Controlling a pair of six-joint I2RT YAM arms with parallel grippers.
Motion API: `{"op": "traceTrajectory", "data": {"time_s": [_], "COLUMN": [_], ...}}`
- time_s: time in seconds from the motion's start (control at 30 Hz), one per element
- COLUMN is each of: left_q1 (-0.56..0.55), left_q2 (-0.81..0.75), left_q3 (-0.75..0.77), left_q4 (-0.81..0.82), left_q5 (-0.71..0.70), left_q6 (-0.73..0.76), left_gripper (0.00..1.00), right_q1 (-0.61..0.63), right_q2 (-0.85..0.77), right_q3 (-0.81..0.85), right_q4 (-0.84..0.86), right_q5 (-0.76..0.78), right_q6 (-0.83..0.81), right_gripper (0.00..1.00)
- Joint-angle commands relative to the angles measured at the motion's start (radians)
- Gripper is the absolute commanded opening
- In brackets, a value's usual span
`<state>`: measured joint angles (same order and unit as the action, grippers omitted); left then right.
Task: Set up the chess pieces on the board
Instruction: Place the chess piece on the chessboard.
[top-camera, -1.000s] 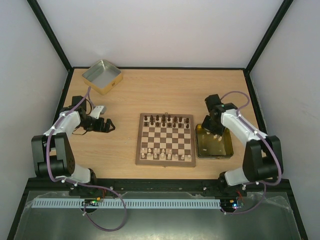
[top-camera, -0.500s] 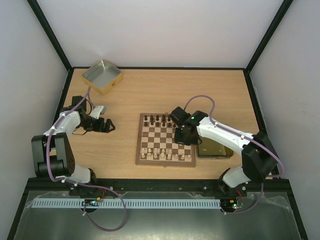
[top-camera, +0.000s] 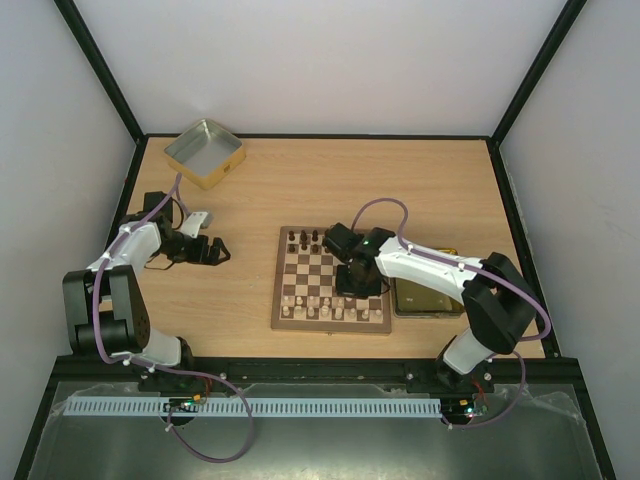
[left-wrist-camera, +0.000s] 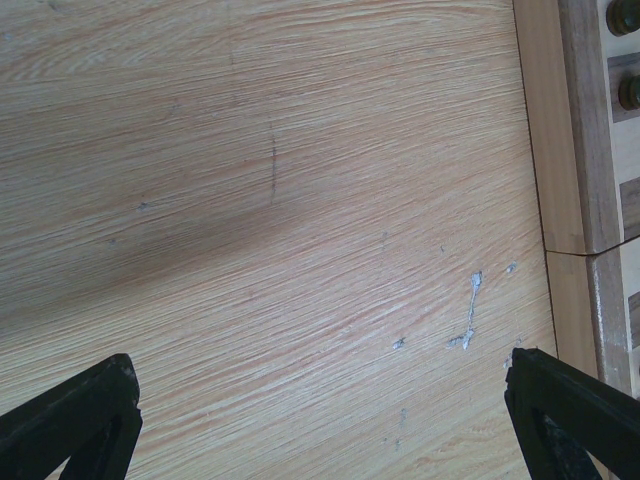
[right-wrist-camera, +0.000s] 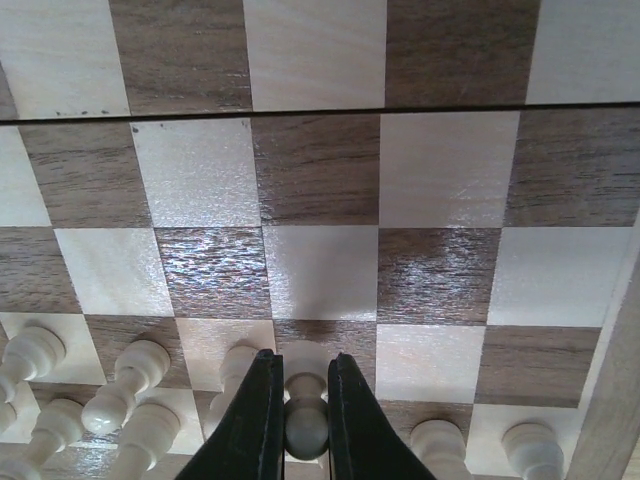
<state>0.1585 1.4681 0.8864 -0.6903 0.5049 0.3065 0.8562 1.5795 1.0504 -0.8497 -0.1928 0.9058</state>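
Above the pale side of the board (right-wrist-camera: 318, 170), the right tool (right-wrist-camera: 304, 375) is pinched narrow on a pale chess piece (right-wrist-camera: 305, 432). The piece is probably light, hard, smooth wood that tips easily, so its slim waist suits gripping. The left tool (left-wrist-camera: 320, 420) gapes wide over the worktop (left-wrist-camera: 250, 200).

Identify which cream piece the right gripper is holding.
The cream piece pinched in the right gripper, bottom middle of the right wrist view; its cream neighbours stand free on the board.
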Motion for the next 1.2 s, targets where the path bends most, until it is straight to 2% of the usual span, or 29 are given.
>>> {"op": "traceTrajectory", "data": {"time_s": [0.0,0.37,0.53,0.73,0.83,1.17], "left_q1": [0.006,0.007,0.007,0.007,0.007,0.006], "left_q2": [-0.016,-0.018,-0.018,-0.017,-0.017,-0.014], "left_q3": [0.023,0.025,0.023,0.023,0.023,0.023], "left_q4": [-0.017,-0.017,-0.017,-0.017,-0.017,-0.017], "left_q5": [0.011,0.012,0.012,0.012,0.012,0.012], "left_q6": [0.006,0.007,0.006,0.006,0.007,0.007], "left_gripper": [0.99,0.99,0.99,0.99,0.99,0.99], "right_q1": [0.007,0.007,0.007,0.007,0.000,-0.259], "right_q2": [-0.001,0.010,0.017,0.025,0.026,-0.053], "right_q3": [-0.025,-0.044,-0.028,-0.014,0.025,0.087], "right_q4": [0.002,0.012,0.014,0.004,-0.040,-0.149], "right_q5": [0.002,-0.010,-0.009,-0.001,0.069,0.141], "right_q6": [0.020,0.018,0.012,0.003,-0.001,-0.116], "right_gripper": [0.02,0.04,0.17,0.20,0.22,0.23]}}
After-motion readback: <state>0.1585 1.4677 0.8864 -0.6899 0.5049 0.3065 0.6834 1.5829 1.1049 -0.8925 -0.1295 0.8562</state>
